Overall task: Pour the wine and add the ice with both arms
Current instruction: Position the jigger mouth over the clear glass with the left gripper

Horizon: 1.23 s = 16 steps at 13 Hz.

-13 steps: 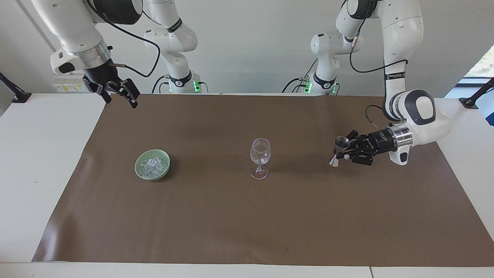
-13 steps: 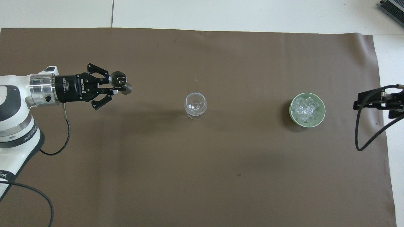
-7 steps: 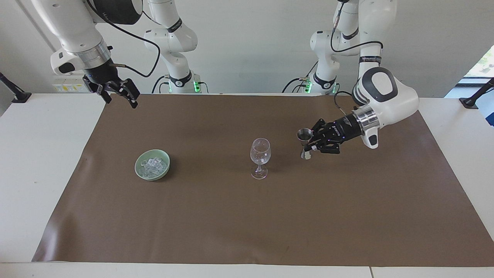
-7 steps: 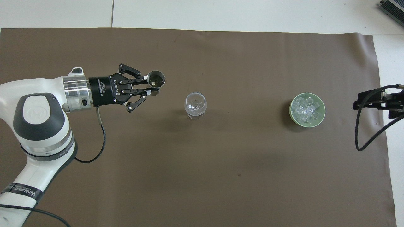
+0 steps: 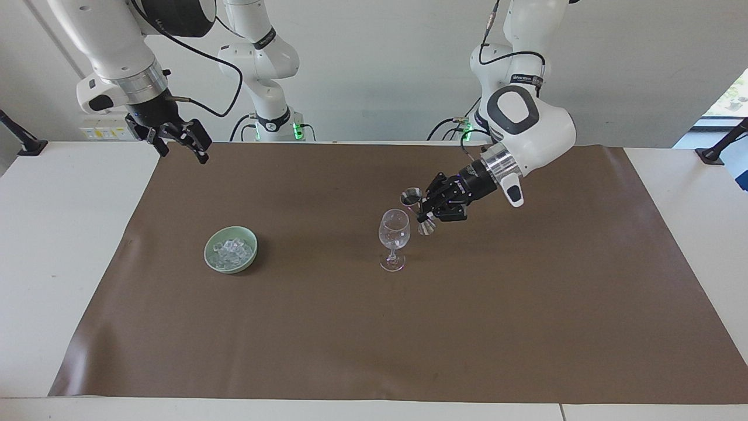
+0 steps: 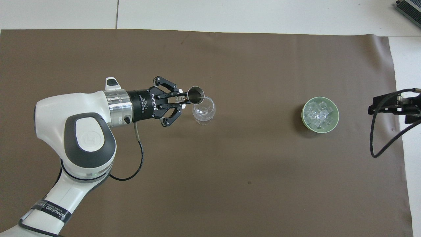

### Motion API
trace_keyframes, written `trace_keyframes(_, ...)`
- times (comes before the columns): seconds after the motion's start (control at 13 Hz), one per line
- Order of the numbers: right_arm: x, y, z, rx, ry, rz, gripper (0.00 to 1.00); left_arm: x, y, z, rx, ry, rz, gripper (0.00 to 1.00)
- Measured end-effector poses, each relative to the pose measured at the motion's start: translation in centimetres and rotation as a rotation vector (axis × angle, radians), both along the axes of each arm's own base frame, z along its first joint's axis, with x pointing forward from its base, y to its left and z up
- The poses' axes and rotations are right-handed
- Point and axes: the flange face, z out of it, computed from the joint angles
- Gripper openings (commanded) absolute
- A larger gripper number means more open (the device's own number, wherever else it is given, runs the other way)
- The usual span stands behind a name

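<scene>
A clear stemmed wine glass (image 5: 394,231) stands upright mid-mat; it also shows in the overhead view (image 6: 204,110). My left gripper (image 5: 425,211) (image 6: 183,100) is shut on a small metal jigger (image 5: 414,199) (image 6: 195,94). It holds the jigger in the air, slightly tilted, with its top cup right beside the glass's rim. I cannot make out any wine in the jigger or the glass. The ice (image 5: 232,250) (image 6: 319,113) lies as clear cubes in a pale green bowl (image 5: 231,268) (image 6: 303,115) toward the right arm's end. My right gripper (image 5: 184,155) waits open, raised over the mat's side edge.
A brown mat (image 5: 526,327) covers most of the white table (image 5: 70,245). The right arm's cable (image 6: 378,141) hangs over the mat's edge near the bowl. Black clamps (image 5: 23,143) sit at the table's ends.
My left arm has swung the jigger from the left arm's end of the mat over to the wine glass's rim. The right arm has stayed in place.
</scene>
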Motion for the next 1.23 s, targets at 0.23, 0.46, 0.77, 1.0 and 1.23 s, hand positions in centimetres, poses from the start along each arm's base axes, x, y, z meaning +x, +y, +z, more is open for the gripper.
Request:
trace_keyframes(0.23, 0.0, 0.0, 0.0, 0.000, 0.000, 0.000, 1.00, -0.8, -2.0, 0.6, 0.079, -0.080, -0.007, 0.00)
trace_keyframes(0.46, 0.0, 0.0, 0.0, 0.000, 0.000, 0.000, 1.00, -1.2, -3.0, 0.9, 0.144, -0.143, -0.018, 0.00)
trace_keyframes(0.77, 0.0, 0.0, 0.0, 0.000, 0.000, 0.000, 1.00, -0.9, -2.7, 1.3, 0.218, -0.203, -0.043, 0.00)
trace_keyframes(1.0, 0.0, 0.0, 0.0, 0.000, 0.000, 0.000, 1.00, -0.8, -2.7, 1.7, 0.268, -0.254, -0.050, 0.00)
trace_keyframes(1.23, 0.0, 0.0, 0.0, 0.000, 0.000, 0.000, 1.00, -0.9, -3.1, 2.3, 0.305, -0.311, -0.046, 0.00)
